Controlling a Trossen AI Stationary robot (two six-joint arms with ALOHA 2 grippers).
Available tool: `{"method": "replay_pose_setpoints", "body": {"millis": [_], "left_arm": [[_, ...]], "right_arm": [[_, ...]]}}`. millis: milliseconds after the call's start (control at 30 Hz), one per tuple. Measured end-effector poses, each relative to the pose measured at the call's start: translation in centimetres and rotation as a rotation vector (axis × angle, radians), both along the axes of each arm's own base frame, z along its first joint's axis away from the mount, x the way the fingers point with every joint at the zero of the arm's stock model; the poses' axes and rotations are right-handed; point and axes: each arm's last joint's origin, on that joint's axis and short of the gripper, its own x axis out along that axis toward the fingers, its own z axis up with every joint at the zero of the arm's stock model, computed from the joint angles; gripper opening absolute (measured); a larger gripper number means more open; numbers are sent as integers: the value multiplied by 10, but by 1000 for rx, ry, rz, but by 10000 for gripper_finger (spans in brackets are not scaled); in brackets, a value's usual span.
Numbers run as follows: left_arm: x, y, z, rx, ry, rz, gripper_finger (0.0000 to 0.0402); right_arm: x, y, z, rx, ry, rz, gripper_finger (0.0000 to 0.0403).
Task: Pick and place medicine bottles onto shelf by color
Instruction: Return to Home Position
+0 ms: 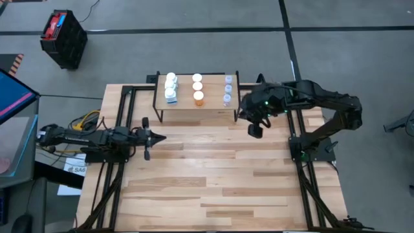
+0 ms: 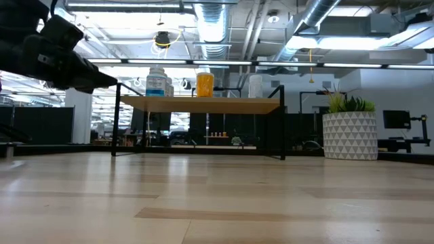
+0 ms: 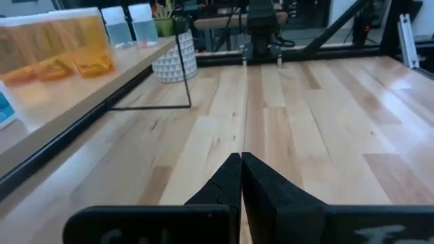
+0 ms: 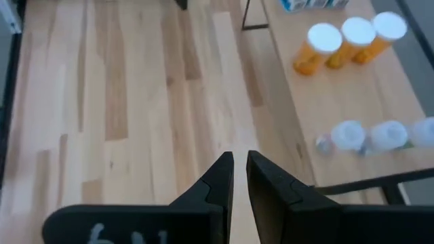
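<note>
The shelf (image 1: 213, 103) stands at the table's far edge on thin black legs. On its top stand three white bottles with blue labels (image 1: 171, 87) at the left, three orange bottles (image 1: 197, 88) in the middle and three clear bottles (image 1: 228, 90) at the right, all upright on their bases. My left gripper (image 1: 158, 137) is shut and empty, low over the table, near of the shelf's left end. My right gripper (image 4: 237, 163) is slightly open and empty, above the table by the shelf's right end, looking down on the orange bottles (image 4: 342, 41) and the clear bottles (image 4: 383, 135).
A white patterned plant pot (image 2: 349, 135) stands to the right of the shelf, also seen in the left wrist view (image 3: 175, 61). The bare wooden tabletop (image 1: 213, 175) stretches from the shelf to the near edge. Black frame rails (image 1: 304, 155) run along both sides.
</note>
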Motion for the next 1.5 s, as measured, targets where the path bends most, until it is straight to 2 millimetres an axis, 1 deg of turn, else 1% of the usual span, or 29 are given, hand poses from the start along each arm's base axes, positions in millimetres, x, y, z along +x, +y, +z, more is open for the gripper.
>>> {"method": "replay_pose_setpoints", "body": {"millis": [133, 200, 267, 367, 433, 533, 700, 800, 933, 1200, 1367, 1500], "left_arm": [[-4, 0, 5, -12, -48, -20, 0], [-6, -1, 7, -19, -72, -38, 0], [-7, -1, 9, -33, -92, -60, 0], [-8, -3, 9, -39, -99, -101, 0], [-8, -3, 9, -41, -94, -108, 0], [-8, -3, 9, -58, -94, -104, 0], [-8, -3, 9, -89, -96, -99, 0], [-8, -3, 9, -85, -96, -100, 0], [-8, -3, 9, -70, -94, -98, 0], [-8, -3, 9, -68, -93, -97, 0], [-8, -3, 9, -68, -93, -96, 0], [-8, -3, 9, -71, -94, -96, 0]], "right_arm": [[-2, 15, -1, -5, 4, 63, 65], [-7, 21, -5, -10, 11, 94, 65], [-14, 26, -10, -8, 8, 116, 65], [-29, 31, -25, 5, 16, 127, 65], [-41, 34, -37, 11, 14, 136, 65], [-61, 35, -57, 16, -41, 145, 65], [-89, 33, -99, 41, -204, 132, 65], [-97, 31, -124, 39, -333, 146, 65], [-104, 29, -155, -10, -482, 185, 65], [-115, 22, -214, -33, -610, 161, 65], [-124, 17, -243, -42, -685, 126, 65], [-132, 13, -258, -39, -725, 102, 65]]}}
